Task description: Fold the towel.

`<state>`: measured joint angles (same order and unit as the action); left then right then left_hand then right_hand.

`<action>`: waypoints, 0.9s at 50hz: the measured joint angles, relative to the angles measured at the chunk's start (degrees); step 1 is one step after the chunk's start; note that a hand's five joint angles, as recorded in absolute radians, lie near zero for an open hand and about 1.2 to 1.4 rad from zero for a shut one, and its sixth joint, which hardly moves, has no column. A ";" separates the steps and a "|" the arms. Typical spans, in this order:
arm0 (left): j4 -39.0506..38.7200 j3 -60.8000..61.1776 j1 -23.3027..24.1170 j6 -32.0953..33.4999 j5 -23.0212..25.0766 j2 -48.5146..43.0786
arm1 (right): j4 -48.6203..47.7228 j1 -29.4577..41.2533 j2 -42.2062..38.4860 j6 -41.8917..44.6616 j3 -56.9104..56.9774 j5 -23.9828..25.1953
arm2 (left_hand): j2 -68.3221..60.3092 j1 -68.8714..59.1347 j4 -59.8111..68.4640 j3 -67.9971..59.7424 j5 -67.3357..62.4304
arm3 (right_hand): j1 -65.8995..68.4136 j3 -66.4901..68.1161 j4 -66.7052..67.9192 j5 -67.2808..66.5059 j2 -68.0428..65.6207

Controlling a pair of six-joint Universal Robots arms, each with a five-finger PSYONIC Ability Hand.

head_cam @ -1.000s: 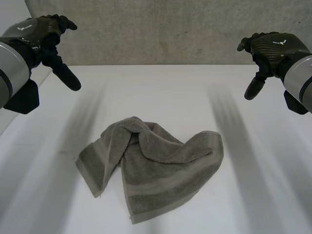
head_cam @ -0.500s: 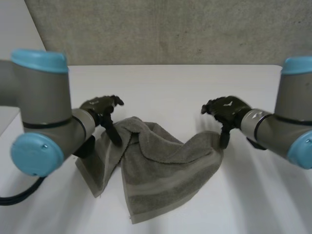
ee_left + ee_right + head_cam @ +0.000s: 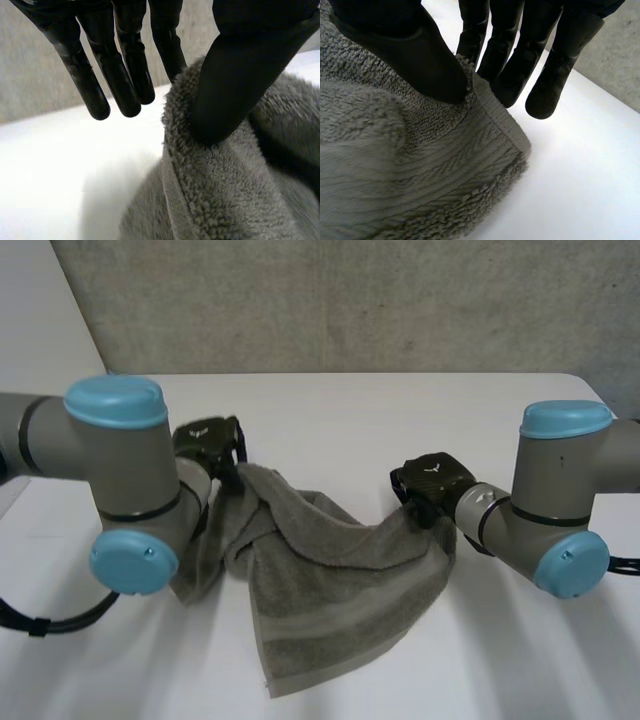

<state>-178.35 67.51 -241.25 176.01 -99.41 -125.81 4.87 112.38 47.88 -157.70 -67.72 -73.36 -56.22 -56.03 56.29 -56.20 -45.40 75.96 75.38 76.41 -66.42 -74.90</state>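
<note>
Left robot hand (image 3: 208, 440): thumb pressing down on far-left edge of crumpled grey terry-cloth towel (image 3: 330, 590), fingers (image 3: 127, 75) straight, spread just past edge, edge pinched between thumb and fingers. Right robot hand (image 3: 432, 480): thumb on towel's right corner, fingers (image 3: 545, 75) straight beside hem. Towel bunched mid white table (image 3: 350, 400). Likely soft, light, limp; pinch hemmed corners, else sags

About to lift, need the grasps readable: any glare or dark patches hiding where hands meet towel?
Head view: even light, no glare on the table; the left arm hides some towel. Left wrist view: bright table, thumb of the left hand clear on the towel's edge. Right wrist view: right hand black at a corner, grip readable.
</note>
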 measured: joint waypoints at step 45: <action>-4.98 18.38 -6.36 17.52 12.09 2.82 | 8.73 0.45 1.46 12.00 4.84 -5.29 | -13.56 -12.75 13.51 -13.50 -13.61 | 0.28 1.30 0.02 -0.82 -0.78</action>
<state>-183.33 85.89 -247.61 193.53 -87.32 -122.99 13.60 112.82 49.34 -145.70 -62.88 -78.65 -69.78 -68.78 69.80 -69.70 -59.01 76.25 76.68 76.43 -67.24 -75.68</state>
